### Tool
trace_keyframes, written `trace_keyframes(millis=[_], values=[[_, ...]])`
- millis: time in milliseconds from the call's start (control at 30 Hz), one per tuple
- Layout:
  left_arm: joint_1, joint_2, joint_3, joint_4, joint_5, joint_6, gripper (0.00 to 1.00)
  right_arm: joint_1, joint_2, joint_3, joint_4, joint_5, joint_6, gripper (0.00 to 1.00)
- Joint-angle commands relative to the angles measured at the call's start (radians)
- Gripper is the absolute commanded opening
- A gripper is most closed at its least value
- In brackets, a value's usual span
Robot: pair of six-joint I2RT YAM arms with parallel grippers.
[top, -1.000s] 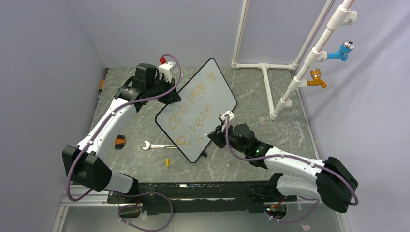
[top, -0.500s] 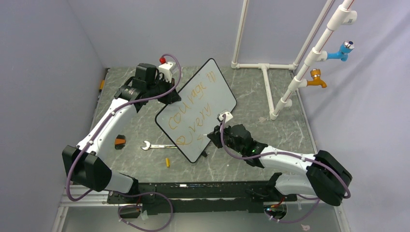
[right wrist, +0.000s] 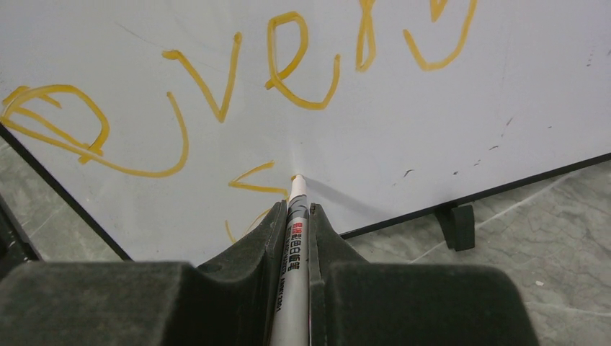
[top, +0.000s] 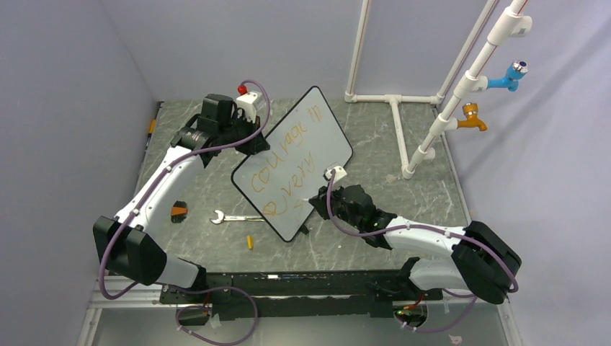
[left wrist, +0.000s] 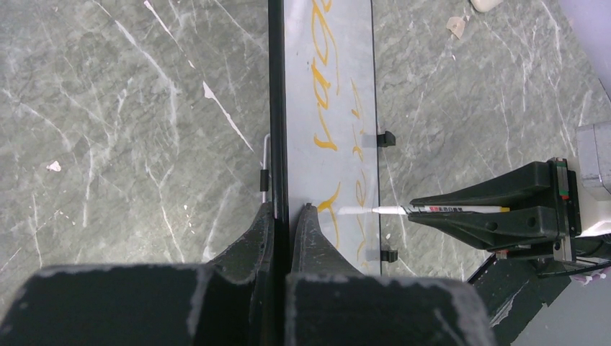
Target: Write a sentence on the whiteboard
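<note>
While the right gripper (right wrist: pixel 297 210) clamps a white marker (right wrist: pixel 294 245), its tip against the whiteboard (right wrist: pixel 447 115) below the orange sentence (right wrist: pixel 295 68), the left gripper (left wrist: pixel 289 213) pinches the board's black rim, holding it tilted over the table (top: pixel 403 216).

Shows the whiteboard (top: pixel 328 144), large and white with a thin black rim and rounded corners, standing near upright on small black feet (right wrist: pixel 456 225) and turned diagonally in the overhead view. Carries the sentence (top: pixel 284 169) in thin orange strokes, two slanted rows reading roughly "courage is" over "very". Adds a small circle beside the lower row and a few short strokes beneath it.
</note>
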Motion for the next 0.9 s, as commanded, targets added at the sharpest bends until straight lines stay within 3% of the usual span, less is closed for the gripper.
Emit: trace_keyframes(millis=[0, 867], values=[[0.006, 0.028, -0.007, -0.076, -0.217, 0.144, 0.00, -0.019, 0.018, 0.043, 0.037, 0.056, -0.016, 0.00], [0.006, 0.026, -0.005, -0.079, -0.221, 0.144, 0.00, -0.039, -0.064, 0.116, -0.070, 0.000, -0.045, 0.00]])
